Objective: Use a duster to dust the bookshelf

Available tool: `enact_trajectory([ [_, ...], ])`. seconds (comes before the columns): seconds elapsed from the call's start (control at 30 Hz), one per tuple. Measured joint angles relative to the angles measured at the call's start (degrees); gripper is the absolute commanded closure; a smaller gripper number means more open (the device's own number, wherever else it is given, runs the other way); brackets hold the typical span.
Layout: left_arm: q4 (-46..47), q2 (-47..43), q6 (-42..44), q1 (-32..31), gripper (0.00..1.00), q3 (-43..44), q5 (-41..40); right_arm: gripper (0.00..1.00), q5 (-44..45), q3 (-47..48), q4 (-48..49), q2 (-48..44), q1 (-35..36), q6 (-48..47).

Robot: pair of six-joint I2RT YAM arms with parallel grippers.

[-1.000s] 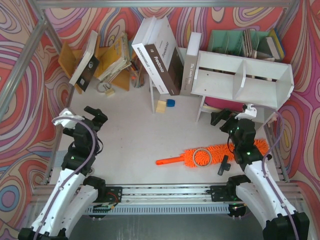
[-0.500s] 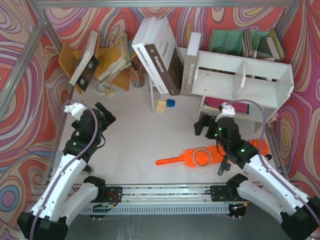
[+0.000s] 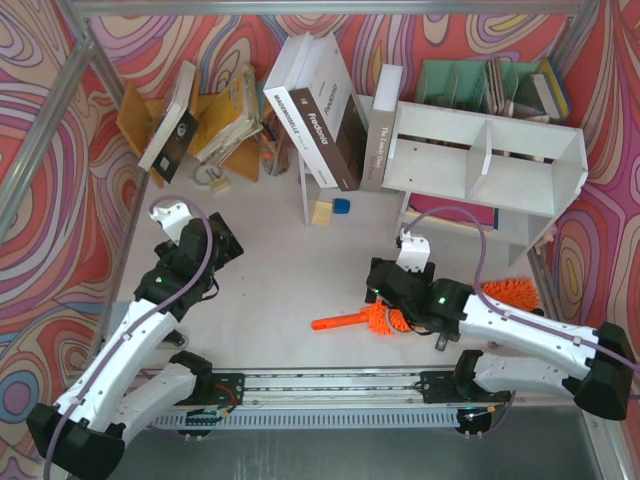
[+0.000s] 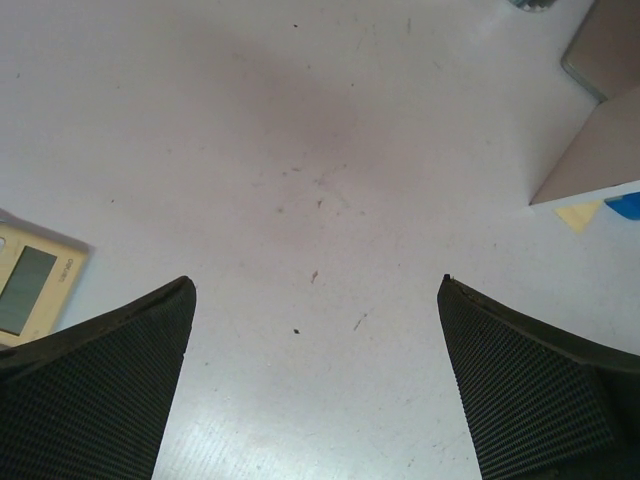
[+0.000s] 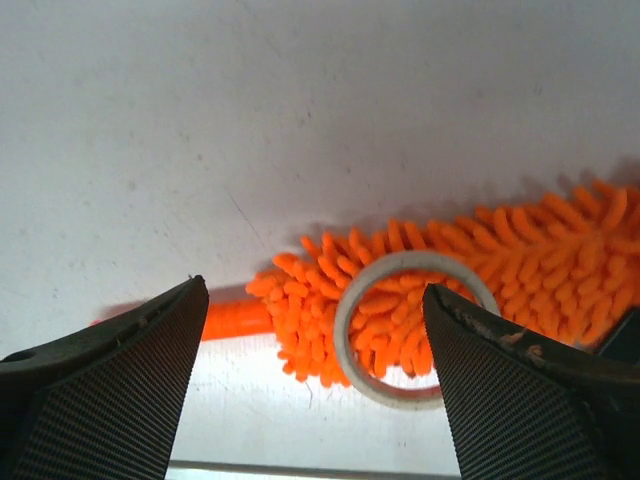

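Observation:
The orange duster lies flat on the table, its slim handle point(image 3: 335, 322) pointing left and its shaggy head point(image 3: 508, 292) running right under my right arm. A white ring point(image 5: 415, 325) rests on the fluffy head point(image 5: 540, 250). My right gripper point(image 5: 312, 290) hovers open above the place where the handle point(image 5: 235, 320) meets the head, and grips nothing. From above, that gripper point(image 3: 388, 300) is at the head's left end. The white bookshelf point(image 3: 480, 125) stands at the back right, tilted, with two open compartments. My left gripper point(image 4: 315, 281) is open over bare table, seen from above at the left point(image 3: 215, 250).
Large books point(image 3: 315, 110) lean at the back centre. Behind the shelf stands a mint-green organizer point(image 3: 480, 85). An orange book stand point(image 3: 215, 115) is at the back left. A yellow block point(image 3: 322, 212) and a blue block point(image 3: 342, 206) lie mid-table. A beige calculator point(image 4: 30, 285) lies near my left fingers.
My right arm has swung left and lowered over the duster's head near the handle, and its jaws have narrowed a little. My left arm has lowered and moved slightly right.

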Motion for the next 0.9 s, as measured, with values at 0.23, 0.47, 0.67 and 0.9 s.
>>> enact_trajectory([
  [0.23, -0.3, 0.1, 0.0, -0.1, 0.02, 0.0, -1.0, 0.54, 0.1, -0.7, -5.1, 2.8, 1.7, 11.2],
  [0.47, -0.3, 0.0, 0.0, -0.1, 0.02, -0.1, -0.9, 0.58, -0.3, -1.2, -5.1, 6.0, 1.9, 15.3],
  [0.67, -0.3, -1.0, 0.0, -0.2, 0.02, -0.9, -0.9, 0.58, -0.4, -1.2, -5.9, 9.1, 1.9, 18.6],
  [0.9, -0.2, -1.3, 0.0, -0.2, 0.02, -0.9, -0.9, 0.6, -0.4, -1.2, -6.3, 10.6, 1.9, 20.8],
])
